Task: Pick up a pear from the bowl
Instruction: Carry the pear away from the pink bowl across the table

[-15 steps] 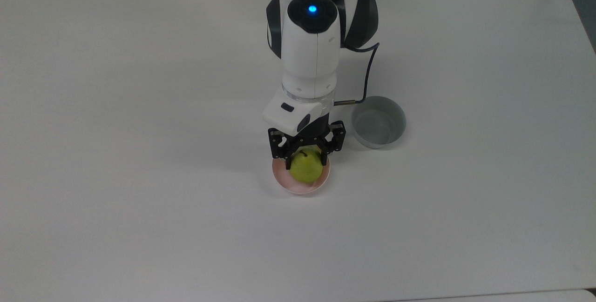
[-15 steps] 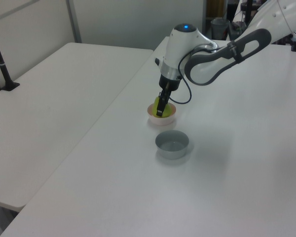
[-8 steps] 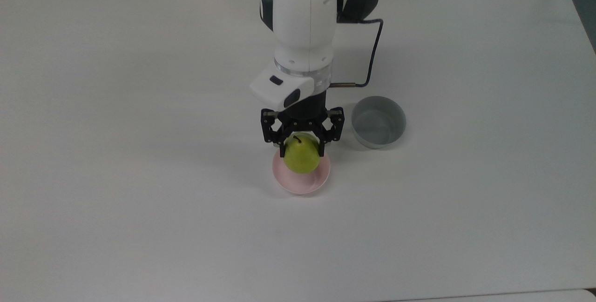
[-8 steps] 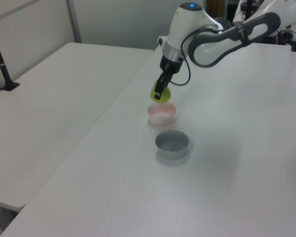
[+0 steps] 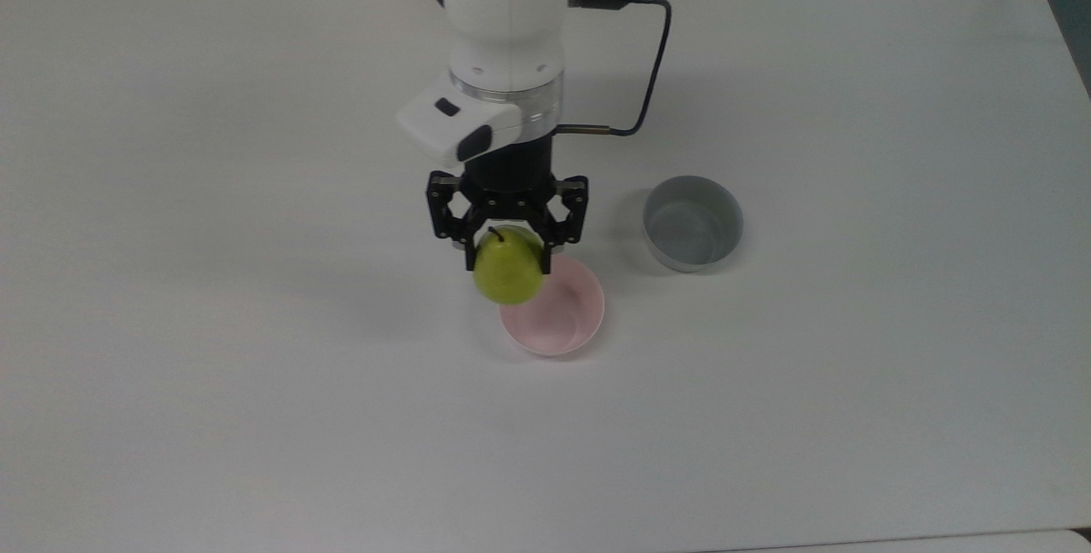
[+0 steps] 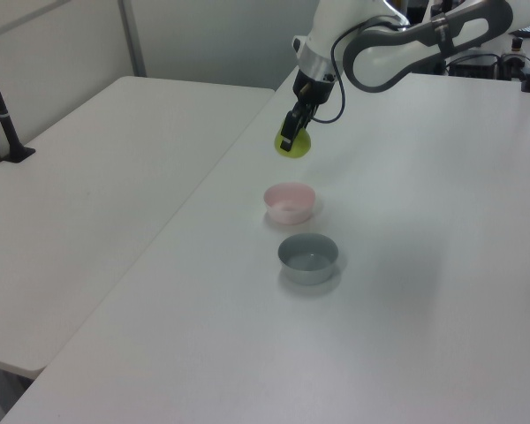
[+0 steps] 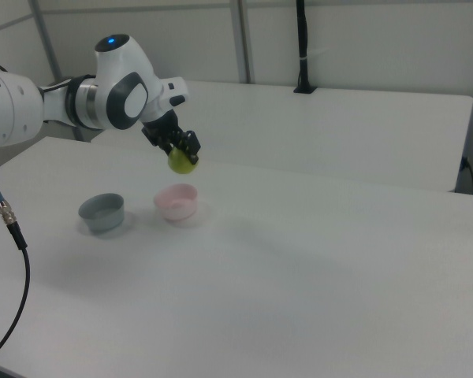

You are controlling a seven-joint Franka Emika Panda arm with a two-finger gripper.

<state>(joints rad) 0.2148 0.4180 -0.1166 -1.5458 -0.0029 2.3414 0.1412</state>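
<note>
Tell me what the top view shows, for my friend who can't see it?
A robot gripper holds a green pear in the air above a white table. An empty pink bowl sits just below it, with a grey bowl off to the top view's right.

Two bowls stand apart on the desk (image 5: 256, 417). In the top view the shallow bowl (image 5: 558, 316) sits left of and nearer than the deeper, straight-walled bowl (image 5: 692, 223); in the right view's frame the order is reversed. The pear (image 5: 508, 270) hangs in the air between the jaws of the gripper (image 5: 508, 253), above the desk and clear of the shallow bowl, toward the top view's left of it.
</note>
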